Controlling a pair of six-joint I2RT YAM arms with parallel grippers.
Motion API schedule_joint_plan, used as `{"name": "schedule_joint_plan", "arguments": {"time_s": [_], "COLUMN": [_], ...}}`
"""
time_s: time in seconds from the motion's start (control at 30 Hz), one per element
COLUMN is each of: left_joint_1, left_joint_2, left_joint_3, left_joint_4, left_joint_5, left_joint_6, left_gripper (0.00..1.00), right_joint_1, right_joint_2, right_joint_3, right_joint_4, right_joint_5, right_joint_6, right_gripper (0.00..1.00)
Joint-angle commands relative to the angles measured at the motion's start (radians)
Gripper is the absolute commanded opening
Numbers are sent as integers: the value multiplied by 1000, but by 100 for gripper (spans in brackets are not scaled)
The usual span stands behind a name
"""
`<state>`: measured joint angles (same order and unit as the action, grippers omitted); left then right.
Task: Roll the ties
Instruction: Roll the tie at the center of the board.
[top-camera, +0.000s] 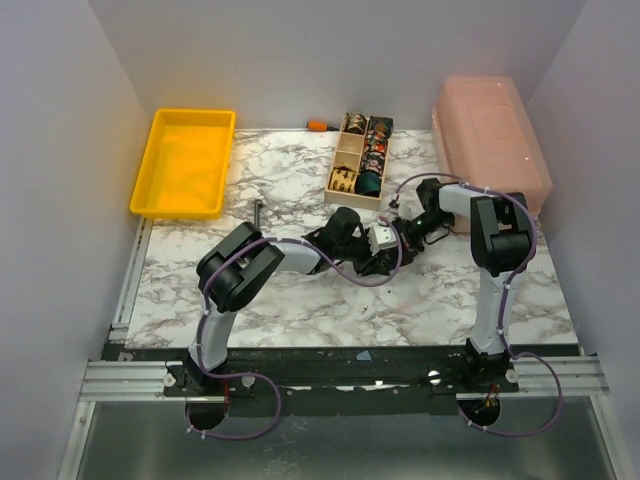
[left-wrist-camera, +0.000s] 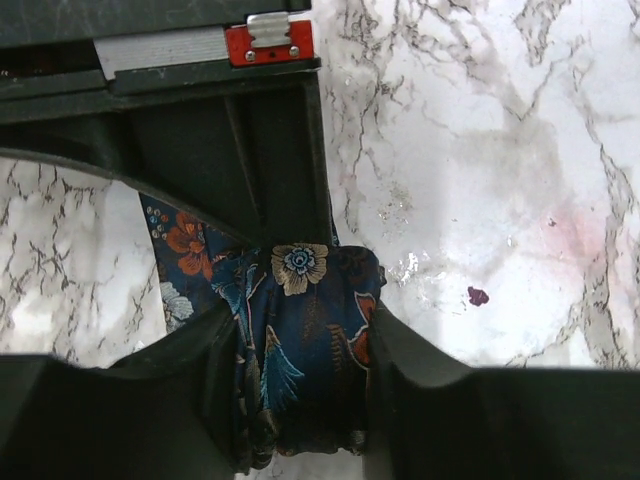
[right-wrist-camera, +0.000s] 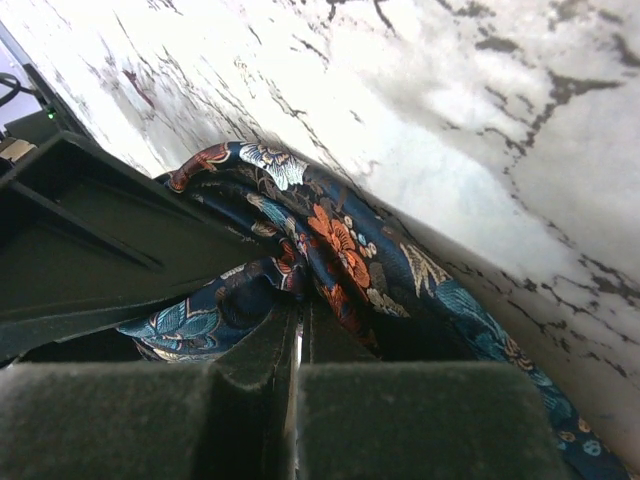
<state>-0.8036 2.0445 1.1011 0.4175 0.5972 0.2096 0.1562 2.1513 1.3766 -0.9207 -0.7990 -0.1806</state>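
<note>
A bright yellow rectangular plastic tray (top-camera: 183, 160) sits at the far left of the white marble-patterned table (top-camera: 300, 305). Just to its right lies a dark grey metal T-shaped tool (top-camera: 258, 212). The left arm reaches toward the table's middle. In its wrist view, the left gripper (left-wrist-camera: 300, 400) clamps a bunched fold of the dark blue floral fabric necktie (left-wrist-camera: 300, 330), one black finger (left-wrist-camera: 150, 400) pressing on each side of the cloth. The rest of the necktie runs off under the gripper body, onto the marble.

Beyond the grippers stands a light wooden box with compartments (top-camera: 340, 160), holding several small coiled ties (top-camera: 370, 152). An orange-handled tool (top-camera: 318, 125) lies just behind it.

The right gripper (right-wrist-camera: 298, 335) meets the left one at mid-table. Its jaws are nearly together and pinch another fold of the same necktie (right-wrist-camera: 330, 240), which lies crumpled on the table between both grippers. At far right sits a pink translucent lidded plastic bin (top-camera: 490, 140).
</note>
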Motion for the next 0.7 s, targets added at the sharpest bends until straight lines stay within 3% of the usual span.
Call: {"name": "schedule_joint_plan", "arguments": {"time_s": [0.0,0.13,0.3,0.53,0.67], "left_joint_1": [-1,44,60,61,63], "left_joint_2": [-4,-36,-60,-64,-79], "left_joint_3": [-44,-133,-160,-150,-143], "left_joint_4": [-120,-139,-223,-256,-226], "left_joint_5": [-39,50,184,197,155], "left_joint_6": [41,60,164,205,147], "left_gripper": [22,11,9,9,10], "right_joint_1": [26,24,25,26,28], "right_joint_2": [16,-65,-163,-75,-30], "right_joint_3": [-84,-101,-43,-32,-63], "right_joint_4": [96,29,20,90,106], "right_joint_5": [193,91,-6,77,171], "right_joint_6": [-50,-43,12,40,14], "right_gripper": [0,0,6,6,5]}}
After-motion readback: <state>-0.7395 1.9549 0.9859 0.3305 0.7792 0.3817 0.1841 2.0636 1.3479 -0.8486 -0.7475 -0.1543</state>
